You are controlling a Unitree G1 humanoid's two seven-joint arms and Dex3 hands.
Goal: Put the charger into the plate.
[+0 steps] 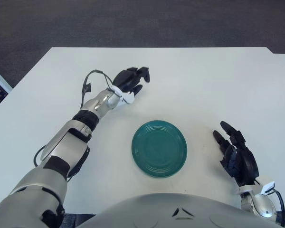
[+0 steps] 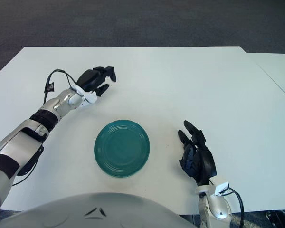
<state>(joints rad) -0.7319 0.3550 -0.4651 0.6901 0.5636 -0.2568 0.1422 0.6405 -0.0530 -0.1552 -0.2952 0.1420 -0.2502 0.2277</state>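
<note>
Left eye view shows our left hand (image 1: 131, 79), black and three-fingered, up at about eleven o'clock from the round teal ridged plate (image 1: 159, 148), its fingers curled over with the tips pointing toward five o'clock. Whether they enclose anything we cannot tell: no charger body shows between them in either view, and the only white piece there is the small bracket at the wrist. We judge the step in hand to be securing the charger, so we should confirm the grip first, then travel toward five o'clock, clear of the plate's rim, and release low over its centre. We should mind the thin black cable (image 1: 88, 84) looping at the wrist's nine o'clock, which could drag.

As for the charger itself, we cannot place it; if present, it is hidden under those curled fingers, well apart from the plate.

Our right hand (image 1: 237, 155) shows at three o'clock of the plate, fingers spread, holding nothing, above the white tabletop (image 1: 204, 85).
</note>
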